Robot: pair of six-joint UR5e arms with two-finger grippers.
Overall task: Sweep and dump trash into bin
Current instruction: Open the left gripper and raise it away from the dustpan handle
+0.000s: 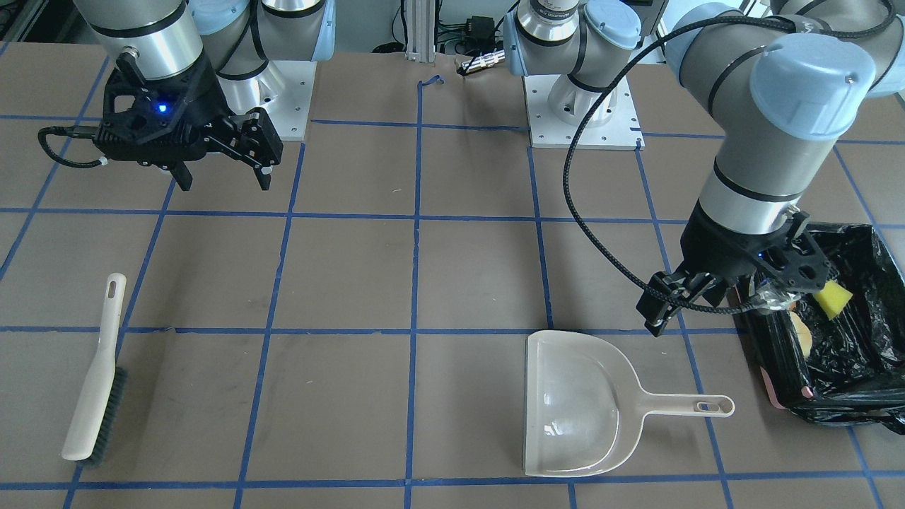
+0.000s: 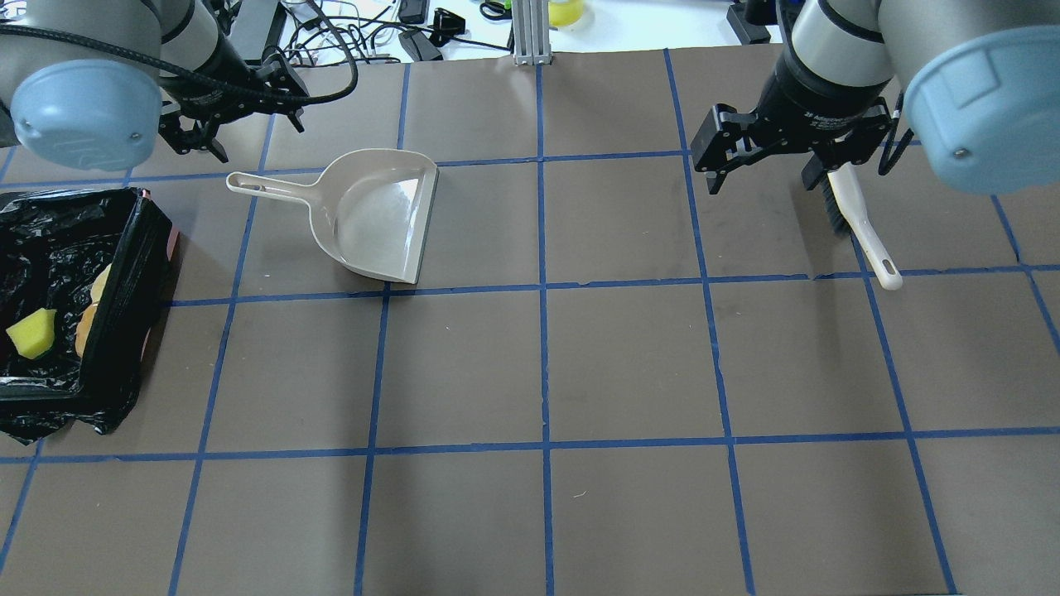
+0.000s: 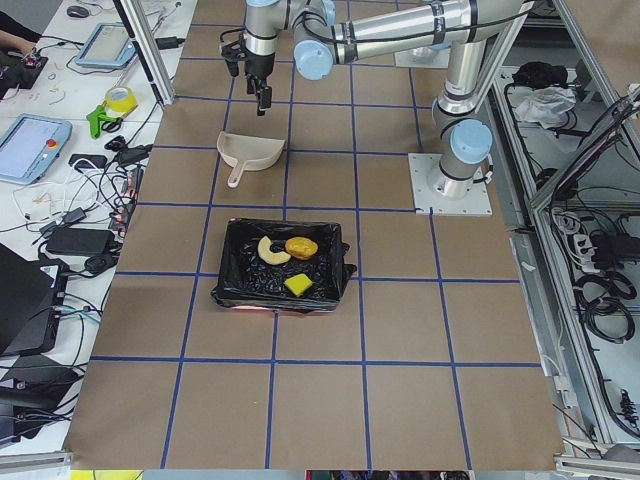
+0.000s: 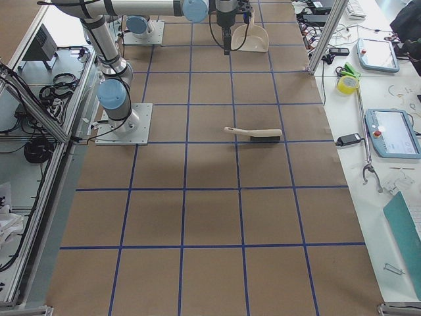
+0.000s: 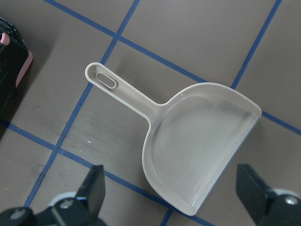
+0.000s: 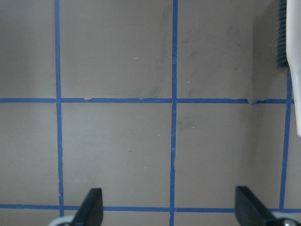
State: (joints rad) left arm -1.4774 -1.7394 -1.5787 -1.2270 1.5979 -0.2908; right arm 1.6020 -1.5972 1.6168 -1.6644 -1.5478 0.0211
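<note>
3 trash pieces [image 3: 301, 247] in the bin [image 3: 226, 266]; left gripper [image 5: 174, 195] and right gripper [image 1: 225, 178] empty, jaws wide apart

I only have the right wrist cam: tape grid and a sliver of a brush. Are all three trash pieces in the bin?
Observer: Yes. The glossy amber lumpy oval, the curved tan half-ring and the yellow spongy wedge all lie inside the black-bag-lined rectangular bin.
Operator: Is the left claw holding the dustpan?
Observer: No. The beige plastic dustpan lies flat and empty on the table, apart from the bin. The left claw hangs open above it.
</note>
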